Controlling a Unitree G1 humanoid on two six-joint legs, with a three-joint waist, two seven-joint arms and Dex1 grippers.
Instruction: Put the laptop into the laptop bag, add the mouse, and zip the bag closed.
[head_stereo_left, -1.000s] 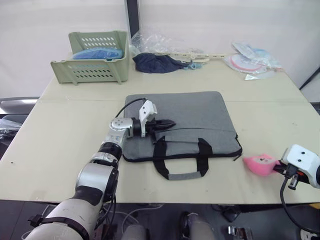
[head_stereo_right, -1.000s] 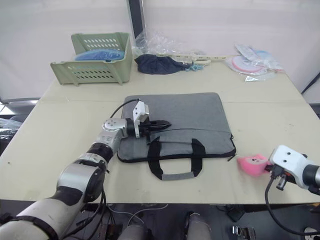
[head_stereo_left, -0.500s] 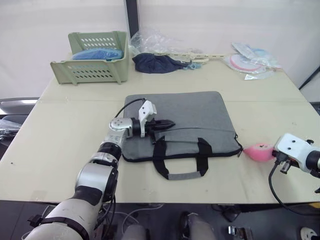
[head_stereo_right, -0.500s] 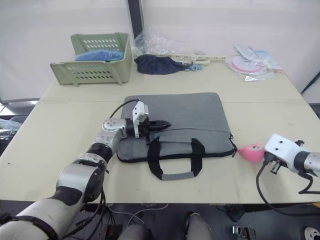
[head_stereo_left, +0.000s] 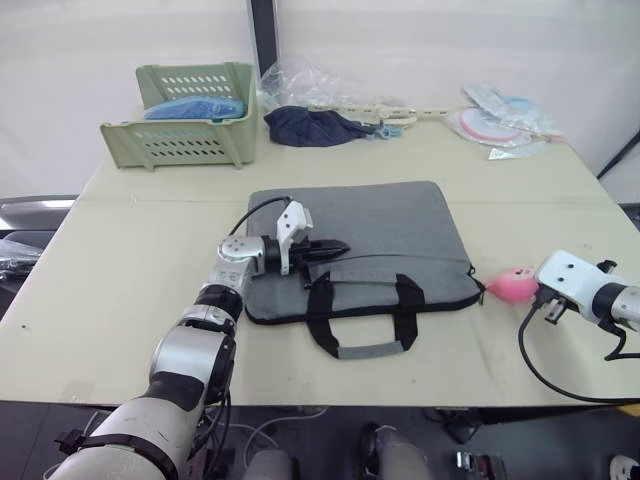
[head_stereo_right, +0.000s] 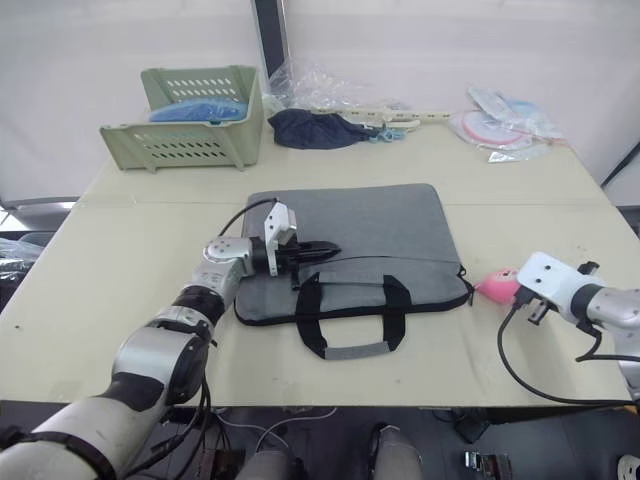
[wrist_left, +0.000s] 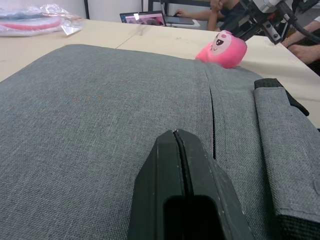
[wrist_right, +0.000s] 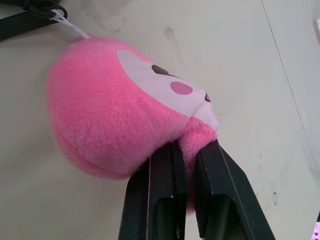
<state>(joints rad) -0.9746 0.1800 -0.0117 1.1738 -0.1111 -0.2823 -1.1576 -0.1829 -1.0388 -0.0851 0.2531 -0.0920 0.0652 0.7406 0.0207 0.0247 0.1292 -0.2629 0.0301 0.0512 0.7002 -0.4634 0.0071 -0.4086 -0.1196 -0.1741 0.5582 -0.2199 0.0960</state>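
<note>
Head view: laptop bag (head_stereo_left: 365, 245) flat on the table (head_stereo_left: 130, 260). Left hand (head_stereo_left: 335, 247) rests on its top, fingers together, gripping nothing. Right hand (head_stereo_left: 528, 291) pinches the pink plush toy (head_stereo_left: 508, 284) just beside the bag's right corner.

Left wrist view: black fingers pressed shut on grey fabric, front pocket slit alongside.

Right wrist view: fingers nearly closed on a fold of plush.

Step looks like working the zipper by the plush tied to its pull.

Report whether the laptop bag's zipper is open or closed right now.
Cannot be told: on the laptop bag, the dark slit in the left wrist view, ahead of the shut left gripper, is the front pocket's, not the zipper's.
</note>
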